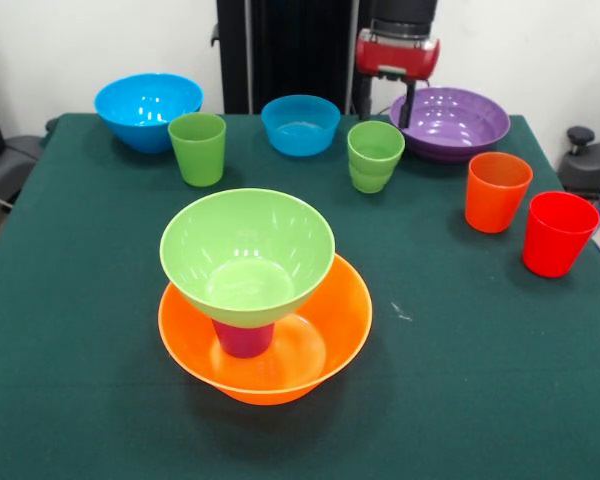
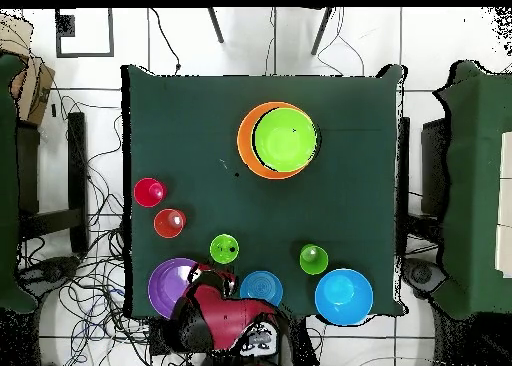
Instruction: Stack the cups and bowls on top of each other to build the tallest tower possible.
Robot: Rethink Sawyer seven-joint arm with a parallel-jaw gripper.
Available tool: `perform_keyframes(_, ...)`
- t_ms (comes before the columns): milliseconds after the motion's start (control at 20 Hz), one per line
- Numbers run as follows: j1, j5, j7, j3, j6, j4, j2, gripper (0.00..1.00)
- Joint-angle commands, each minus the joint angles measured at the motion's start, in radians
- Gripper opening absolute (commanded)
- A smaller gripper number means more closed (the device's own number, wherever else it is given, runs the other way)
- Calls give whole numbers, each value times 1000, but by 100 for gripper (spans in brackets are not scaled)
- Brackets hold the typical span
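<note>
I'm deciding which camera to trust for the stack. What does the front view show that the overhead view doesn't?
Front view only: the pink cup standing in the orange bowl and holding the green bowl up.

Overhead view only: the green bowl's offset within the orange bowl's rim, and floor cables around the table.

Both: the robot arm at the purple bowl, two blue bowls, and green, orange and red cups.
</note>
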Motion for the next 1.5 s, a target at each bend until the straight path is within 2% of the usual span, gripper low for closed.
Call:
perform_keyframes(50,-39,-22,113,158,117,35,-111,100)
perform_keyframes(400,-59,-18,99,173,122,9,-104,100)
perform_keyframes(650,-49,-5,100,169,124,6,-106,100)
perform_keyframes(1000,-31,0,92,133,39,-73,18,100)
perform_keyframes(1500,-22,8,85,107,2,-128,81,100)
